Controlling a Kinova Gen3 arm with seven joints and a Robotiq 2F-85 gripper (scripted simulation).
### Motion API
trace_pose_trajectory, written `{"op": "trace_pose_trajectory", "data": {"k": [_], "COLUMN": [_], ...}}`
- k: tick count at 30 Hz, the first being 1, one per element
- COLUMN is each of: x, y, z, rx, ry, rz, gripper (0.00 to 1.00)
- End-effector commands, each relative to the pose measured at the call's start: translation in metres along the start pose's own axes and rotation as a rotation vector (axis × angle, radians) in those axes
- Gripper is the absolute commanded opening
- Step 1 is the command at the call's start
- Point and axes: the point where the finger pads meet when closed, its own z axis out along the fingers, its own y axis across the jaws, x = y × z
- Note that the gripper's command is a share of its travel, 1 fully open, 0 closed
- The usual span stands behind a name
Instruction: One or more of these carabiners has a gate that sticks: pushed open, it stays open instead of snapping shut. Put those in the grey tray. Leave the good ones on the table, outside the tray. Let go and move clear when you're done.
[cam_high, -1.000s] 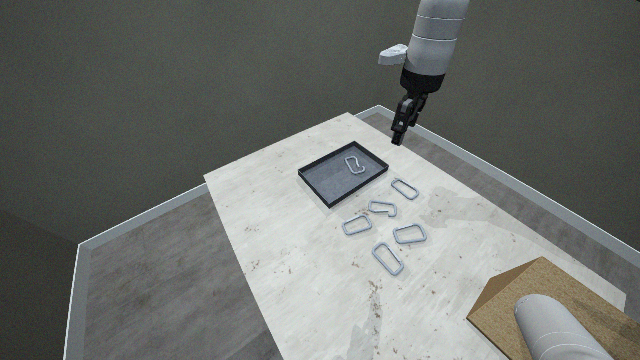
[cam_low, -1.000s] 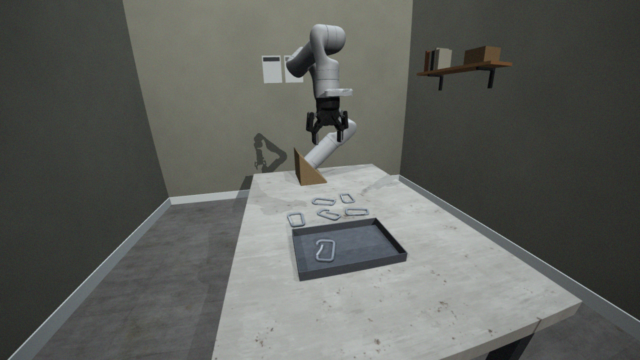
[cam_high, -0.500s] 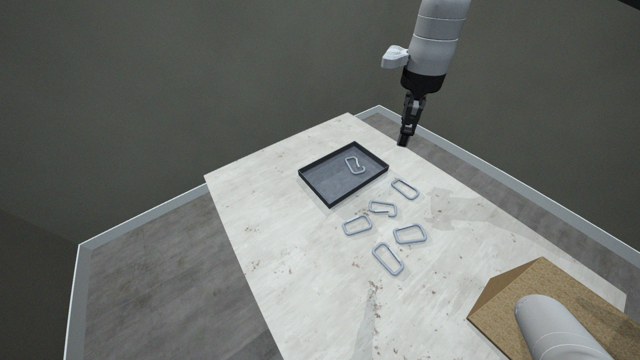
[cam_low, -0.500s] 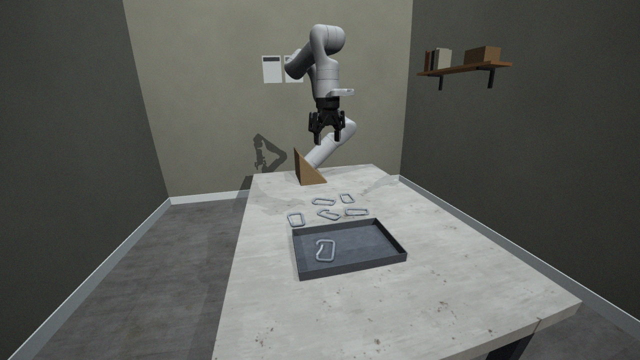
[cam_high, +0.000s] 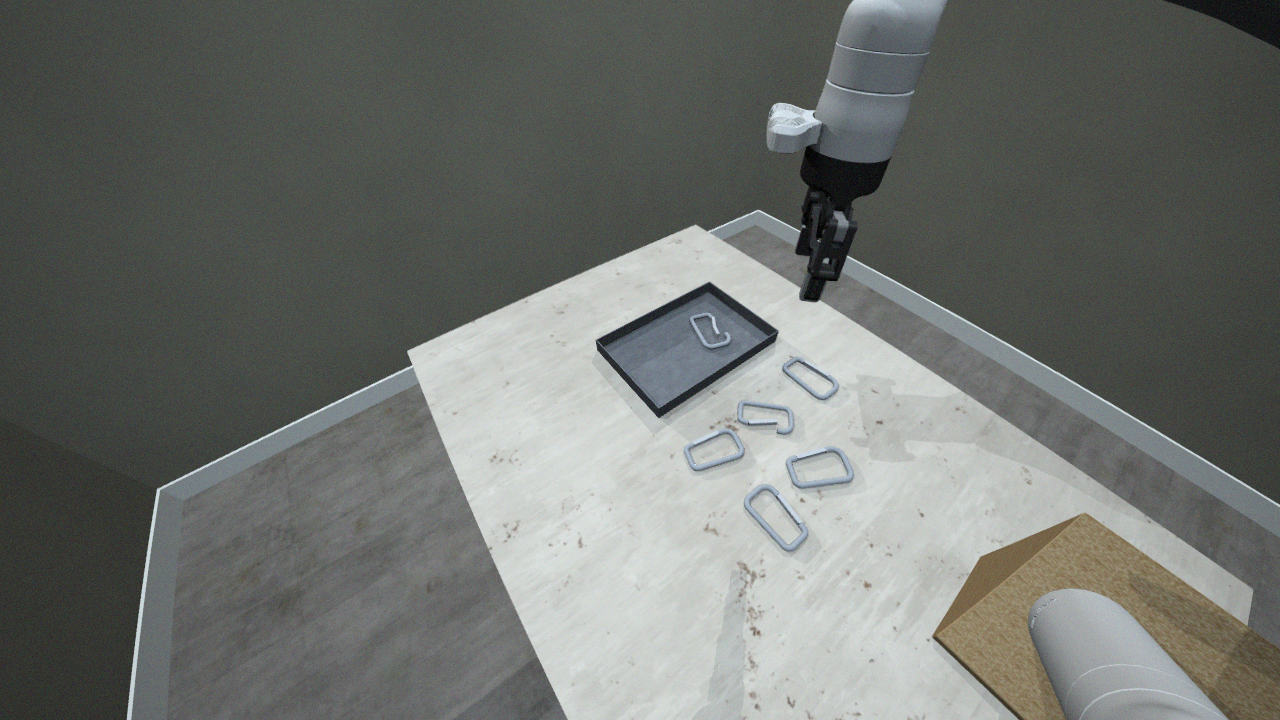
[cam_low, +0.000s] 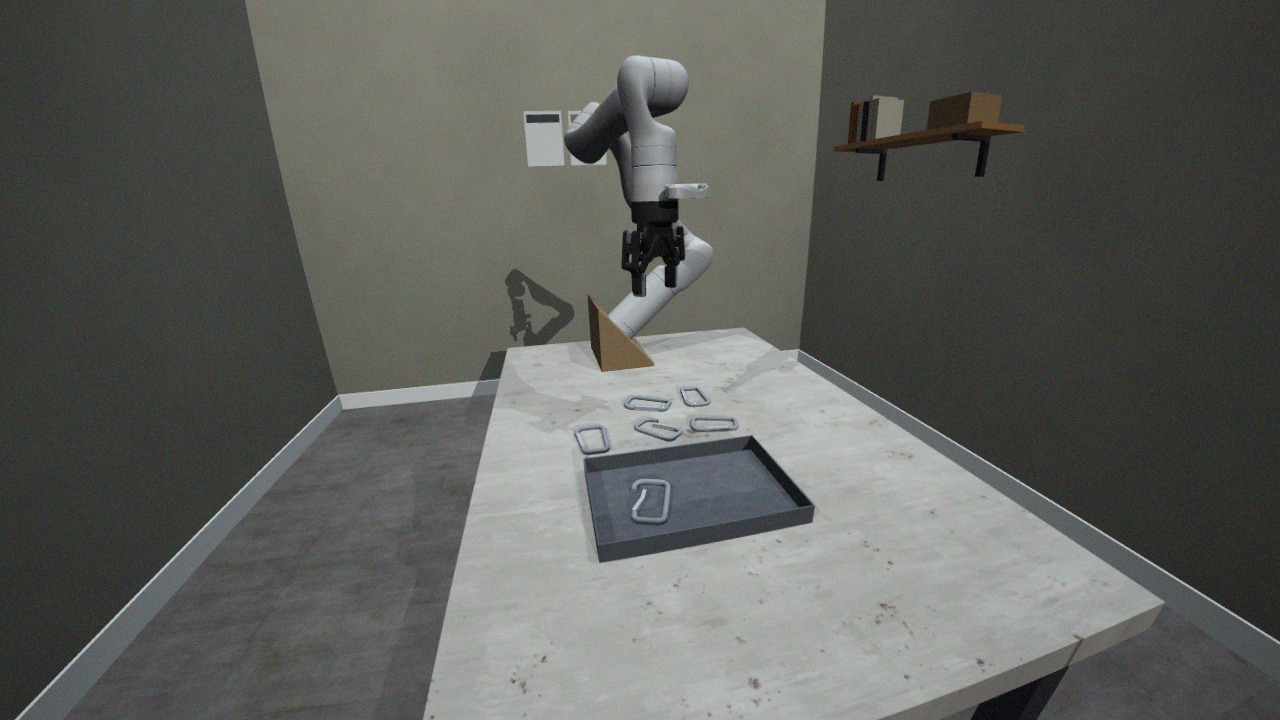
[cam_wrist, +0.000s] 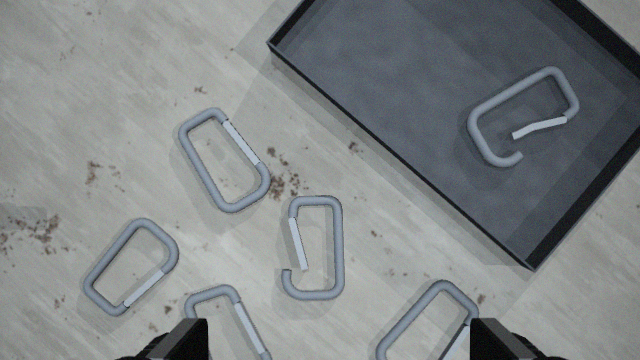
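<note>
The grey tray (cam_high: 653, 362) (cam_low: 716, 483) (cam_wrist: 380, 75) holds one carabiner (cam_low: 666, 501) (cam_wrist: 510, 94) with its gate swung inward, open. On the table beside the tray, another carabiner (cam_high: 768, 404) (cam_wrist: 339, 245) also has its gate standing open. Around it lie an upper-left carabiner (cam_wrist: 201, 167), a far-left carabiner (cam_wrist: 111, 252), a bottom carabiner (cam_wrist: 209, 292) and a lower-right carabiner (cam_wrist: 408, 316). Their visible gates look closed; the last two are partly cut off or covered by the fingers in the wrist view. My gripper (cam_high: 807, 270) (cam_low: 654, 286) (cam_wrist: 339, 340) is open and empty, high above the table.
A brown wedge block (cam_high: 984, 600) (cam_low: 617, 349) stands on the table (cam_high: 537, 402) (cam_low: 805, 608) by the arm's base. A wall shelf (cam_low: 930, 136) with books and a box is at the upper right in the exterior view. The tray has low raised walls.
</note>
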Motion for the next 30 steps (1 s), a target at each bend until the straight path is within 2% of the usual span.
{"op": "trace_pose_trajectory", "data": {"k": [1, 12, 13, 29, 30], "x": [-0.014, -0.014, -0.028, -0.028, -0.043], "y": [-0.007, -0.007, -0.014, -0.014, -0.021], "z": [0.048, 0.048, 0.105, 0.105, 0.162], "rx": [0.003, 0.003, 0.001, 0.001, 0.005], "ry": [-0.001, -0.001, -0.004, -0.004, 0.0], "rz": [-0.01, -0.01, -0.011, -0.011, -0.026], "gripper": [1.0, 1.0, 1.0, 1.0, 1.0]}}
